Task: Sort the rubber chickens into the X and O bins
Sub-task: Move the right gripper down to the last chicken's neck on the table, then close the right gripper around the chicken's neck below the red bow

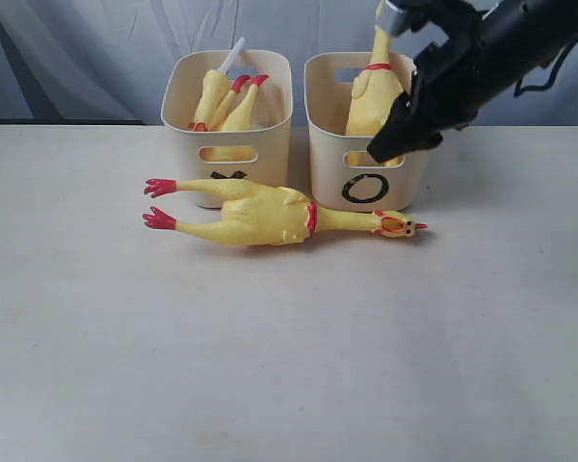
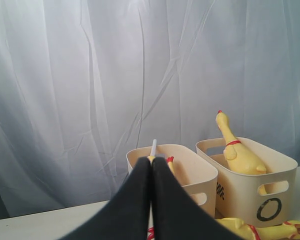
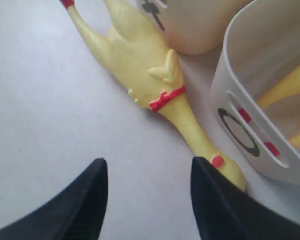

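Before the O bin [image 1: 405, 183], on the worktop [image 1: 289, 366], lies the one loose rubber chicken [image 1: 270, 217]. Its long axis runs along the bin's front wall, with the head and beak at the O bin's foot and the red feet at the far end, past the neighbouring X bin [image 1: 270, 144]. The right claw [image 1: 389, 146] hangs over the O bin's front rim, half open and empty, so the bird lies below it, body trailing away from the O bin. In the right wrist view the head is half hidden behind one jaw. The left claw [image 2: 151, 167] is pressed together on nothing and looks at the O bin from well off, so the right arm seems nearer.
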Motion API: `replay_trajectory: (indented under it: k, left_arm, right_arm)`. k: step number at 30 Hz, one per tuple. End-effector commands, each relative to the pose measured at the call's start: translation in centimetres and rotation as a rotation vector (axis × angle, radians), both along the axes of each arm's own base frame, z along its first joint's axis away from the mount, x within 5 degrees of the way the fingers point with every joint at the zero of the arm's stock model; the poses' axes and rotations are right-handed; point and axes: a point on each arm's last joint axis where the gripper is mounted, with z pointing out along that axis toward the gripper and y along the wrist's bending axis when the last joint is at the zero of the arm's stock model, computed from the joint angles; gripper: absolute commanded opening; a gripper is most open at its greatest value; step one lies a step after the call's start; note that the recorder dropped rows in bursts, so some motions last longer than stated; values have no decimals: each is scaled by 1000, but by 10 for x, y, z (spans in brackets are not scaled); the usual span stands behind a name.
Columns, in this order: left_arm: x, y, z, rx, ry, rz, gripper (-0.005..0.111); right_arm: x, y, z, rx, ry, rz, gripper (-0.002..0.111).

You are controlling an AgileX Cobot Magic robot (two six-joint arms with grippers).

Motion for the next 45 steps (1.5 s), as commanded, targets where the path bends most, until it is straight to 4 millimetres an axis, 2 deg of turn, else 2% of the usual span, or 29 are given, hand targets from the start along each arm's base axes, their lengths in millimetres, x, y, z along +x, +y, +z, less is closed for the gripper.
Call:
replay_trajectory:
  k: [1, 5, 15, 22, 32, 39, 45]
  left_arm:
    - [-2, 1, 2, -7, -12, 4, 0]
    - [-2, 1, 2, -7, -12, 4, 0]
    - [-2, 1, 2, -7, -12, 4, 0]
    - [-2, 0, 2, -6, -11, 2, 0]
    - [-2, 0, 2, -6, -11, 0, 0]
    - [-2, 0, 2, -6, -11, 0, 0]
    - [-2, 0, 2, -6, -11, 0, 0]
  right_arm:
    - [-8, -2, -23, -34, -50, 79, 48]
    - [-17, 4, -50, -108, -120, 171, 48]
    - [-31, 40, -106, -349, -308, 352, 48]
    - [-22, 57, -117, -379, -459, 315, 48]
    - [-6, 57, -141, -417, -544, 249, 48]
    - [-4, 57, -157, -442, -534, 271, 48]
    - [-2, 57, -161, -448, -552, 255, 48]
